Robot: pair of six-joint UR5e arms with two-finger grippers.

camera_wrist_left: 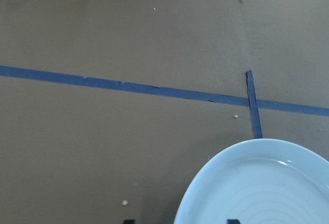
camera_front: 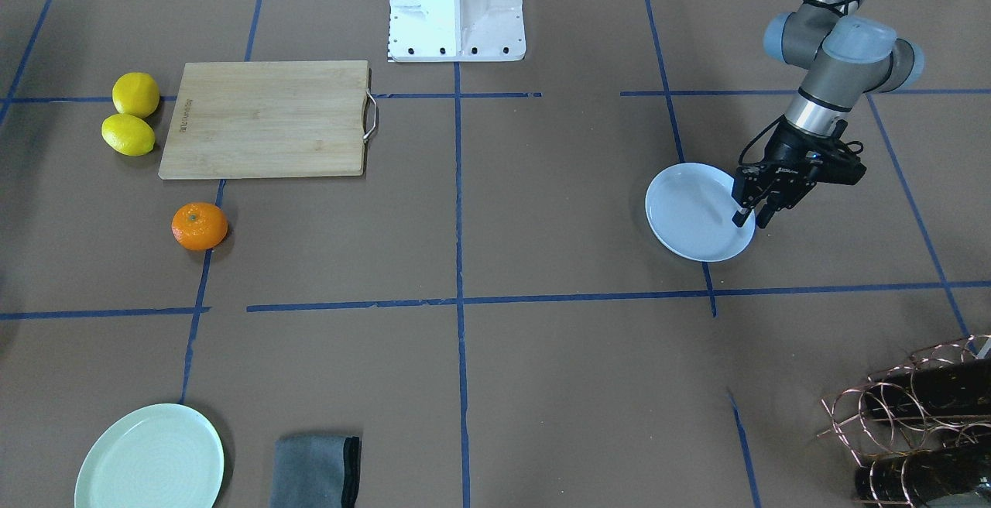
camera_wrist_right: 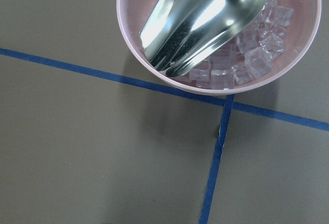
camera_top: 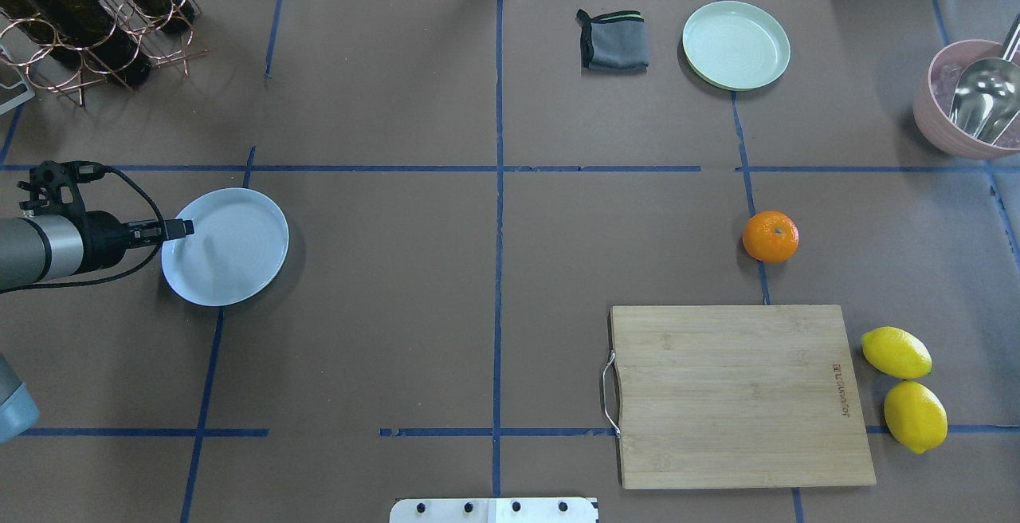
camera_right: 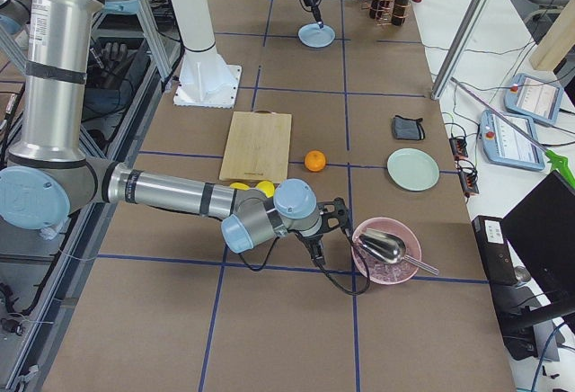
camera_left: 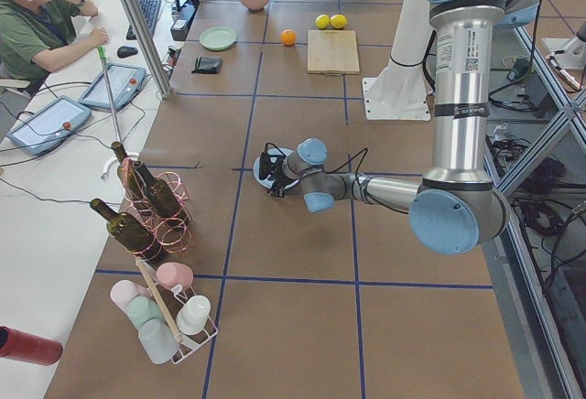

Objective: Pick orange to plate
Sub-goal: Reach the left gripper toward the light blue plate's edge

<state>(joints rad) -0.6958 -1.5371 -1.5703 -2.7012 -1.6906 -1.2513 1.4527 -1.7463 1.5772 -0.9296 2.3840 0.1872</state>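
The orange lies on the brown table, just in front of the cutting board's corner, and shows in the overhead view as the orange. Far across the table sits the bluish-white plate, empty. My left gripper stands open at the plate's edge; in the left wrist view the plate has its rim between the two fingertips. My right gripper hovers beside a pink bowl, a good way from the orange, and I cannot tell whether it is open or shut.
A wooden cutting board lies next to two lemons. A mint-green plate and a grey cloth lie near the far edge. The pink bowl holds ice and a metal scoop. A copper bottle rack fills one corner.
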